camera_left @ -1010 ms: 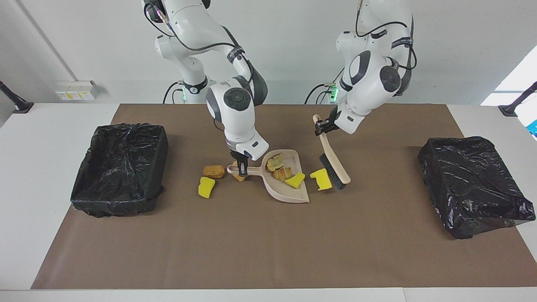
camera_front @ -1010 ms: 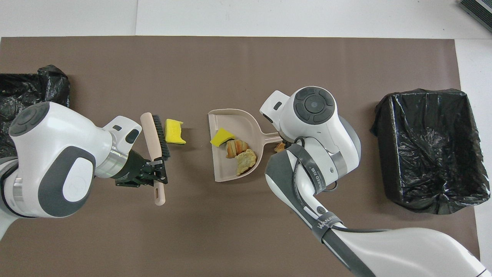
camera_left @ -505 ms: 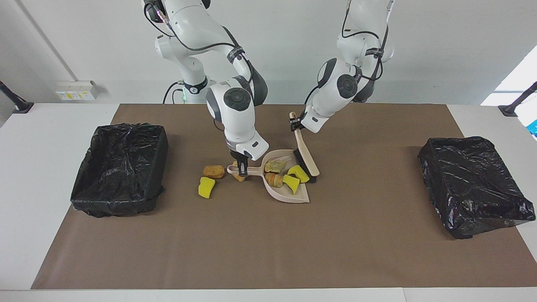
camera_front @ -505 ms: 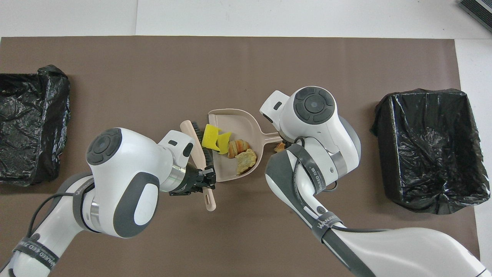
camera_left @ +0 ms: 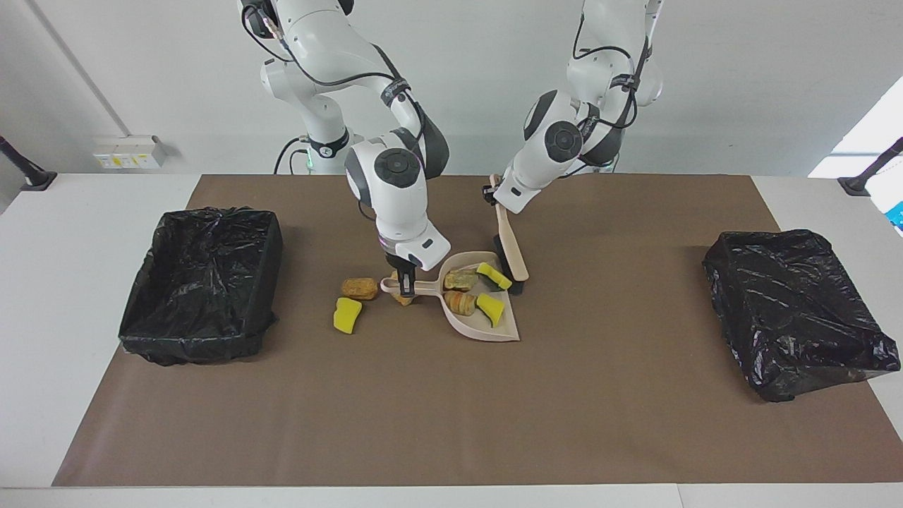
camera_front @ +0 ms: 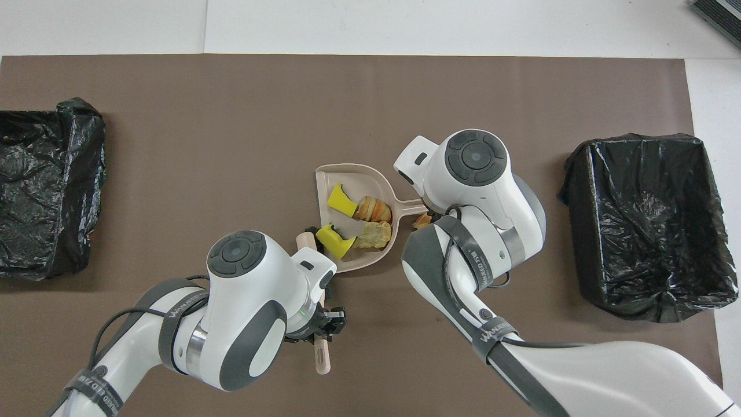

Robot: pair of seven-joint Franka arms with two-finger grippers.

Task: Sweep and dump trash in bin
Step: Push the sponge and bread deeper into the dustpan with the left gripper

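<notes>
glossy black bin liner point(camera_left: 201, 279), matt brown mat point(camera_left: 451, 409)

A white table point(camera_left: 85, 296) carries a brown paper mat point(camera_left: 451, 409); two black-lined bins point(camera_left: 201, 282) point(camera_left: 794, 310), a beige plastic dustpan point(camera_left: 487, 328) and scattered yellow sponge scraps point(camera_left: 346, 315) lie mid-frame.

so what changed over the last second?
The left gripper, shut on the brush, swept toward the dustpan and pushed the loose yellow sponge piece off the mat into it, then drew the brush back toward the robots. The pan now holds four scraps. Unchanged: right gripper shut on the dustpan handle, three scraps by the handle, both bins.
</notes>
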